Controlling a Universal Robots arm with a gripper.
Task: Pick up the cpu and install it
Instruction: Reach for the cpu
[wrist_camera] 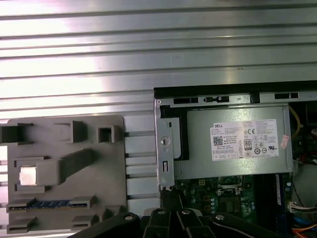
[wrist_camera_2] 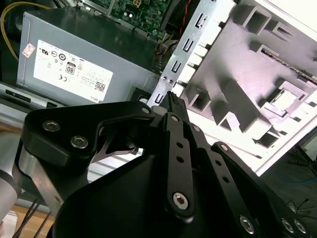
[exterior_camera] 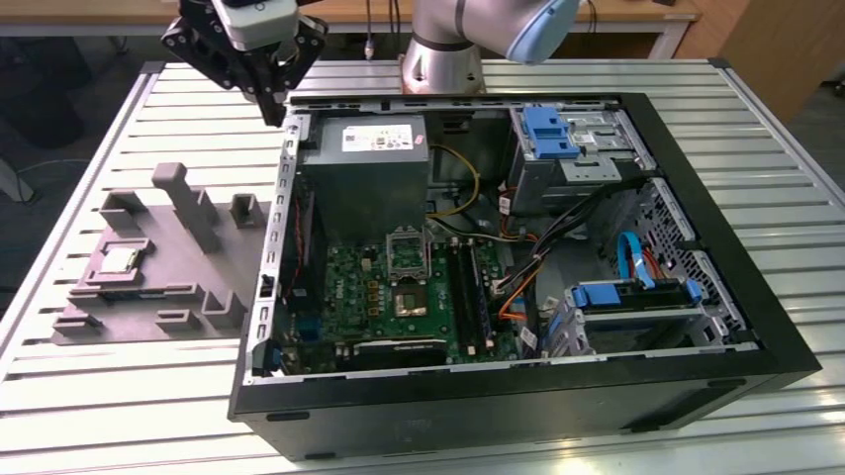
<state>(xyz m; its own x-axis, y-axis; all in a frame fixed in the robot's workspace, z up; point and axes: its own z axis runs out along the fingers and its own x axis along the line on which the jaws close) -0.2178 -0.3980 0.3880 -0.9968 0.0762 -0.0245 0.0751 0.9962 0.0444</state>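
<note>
Slatted metal table (exterior_camera: 119, 416) is carrying an open black computer case (exterior_camera: 528, 401) and, just beside it on the exterior view's left, a grey moulded fixture (exterior_camera: 158, 297). The cpu (exterior_camera: 119, 259) is lying flat in a square recess of that fixture, its pale top facing up and nothing touching it. The gripper (exterior_camera: 273, 107) is hovering above the table at the case's corner nearest the grey power supply (exterior_camera: 383, 139), well apart from the cpu. Its fingers (wrist_camera_2: 171, 106) are pressing together at the tips and pinching nothing. Inside the case, a green motherboard (exterior_camera: 356, 297) is sitting below the power supply, with a silver metal-framed socket (exterior_camera: 407, 252) on it.
</note>
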